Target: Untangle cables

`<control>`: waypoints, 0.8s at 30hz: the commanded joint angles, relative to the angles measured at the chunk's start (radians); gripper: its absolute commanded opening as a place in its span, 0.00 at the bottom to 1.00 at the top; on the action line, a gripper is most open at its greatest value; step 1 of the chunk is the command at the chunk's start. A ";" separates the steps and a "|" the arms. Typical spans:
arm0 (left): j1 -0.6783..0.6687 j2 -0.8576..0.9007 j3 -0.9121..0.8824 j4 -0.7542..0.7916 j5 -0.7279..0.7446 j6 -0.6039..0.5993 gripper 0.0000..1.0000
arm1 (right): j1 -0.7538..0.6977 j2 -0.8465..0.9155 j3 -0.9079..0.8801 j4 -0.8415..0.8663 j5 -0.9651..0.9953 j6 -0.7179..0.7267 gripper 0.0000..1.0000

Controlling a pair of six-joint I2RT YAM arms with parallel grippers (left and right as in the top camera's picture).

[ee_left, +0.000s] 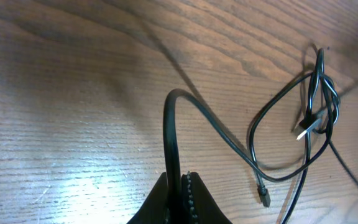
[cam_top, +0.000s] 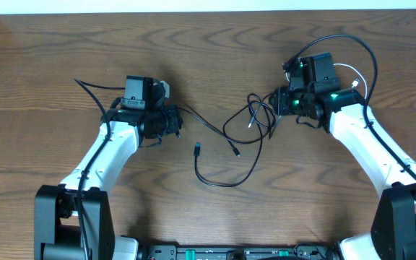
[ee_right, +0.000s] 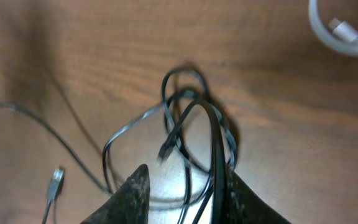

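Black cables lie in a loose tangle at mid-table between the arms. My left gripper is shut on one black cable, which arches up from the jaws and runs right to a small plug. The knotted loops lie farther right. My right gripper stands open over the tangle; a black strand runs between the jaws, against the right finger. A white cable lies apart at the upper right, beside the right arm.
A separate black strand curves toward the front, ending in a plug. Another plug lies left of the right gripper. Thick black arm cables loop above the right arm and left of the left arm.
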 commanded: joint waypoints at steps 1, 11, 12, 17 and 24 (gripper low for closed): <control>-0.011 0.000 0.014 -0.005 -0.014 0.010 0.08 | -0.007 0.024 0.012 -0.001 -0.002 0.026 0.22; -0.011 0.000 0.013 -0.006 -0.145 0.009 0.08 | -0.009 0.035 0.012 -0.147 0.221 0.023 0.52; -0.011 0.000 0.013 -0.006 -0.144 0.009 0.07 | -0.009 0.039 0.012 -0.157 0.220 0.023 0.52; -0.012 0.000 0.013 -0.008 -0.137 0.009 0.08 | -0.009 0.042 0.011 -0.182 0.224 0.024 0.38; -0.012 0.000 0.013 0.033 -0.009 0.118 0.08 | -0.061 0.009 0.027 -0.031 -0.055 0.000 0.01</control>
